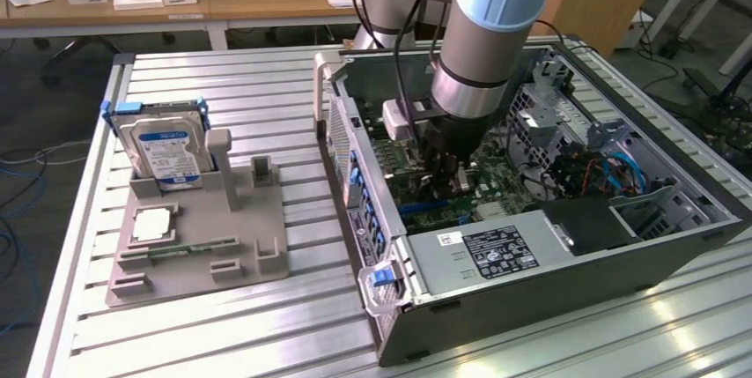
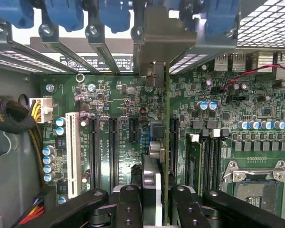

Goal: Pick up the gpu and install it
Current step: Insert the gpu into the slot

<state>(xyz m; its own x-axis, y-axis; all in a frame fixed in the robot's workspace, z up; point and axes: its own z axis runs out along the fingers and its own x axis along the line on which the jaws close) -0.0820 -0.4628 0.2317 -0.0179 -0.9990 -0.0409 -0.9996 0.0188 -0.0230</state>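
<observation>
Two fingers (image 2: 128,209) of my gripper (image 2: 152,209) are clamping the gpu (image 2: 166,142), and I'm holding it edge-on above the motherboard (image 2: 118,104) inside the open computer case (image 1: 658,255). Outside, on the surface (image 1: 259,78), a hard drive (image 1: 165,151) is standing in a grey holder (image 1: 235,246).

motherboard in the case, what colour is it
Green, dotted with small components and black slots; the motherboard shows best in the wrist view.
</observation>
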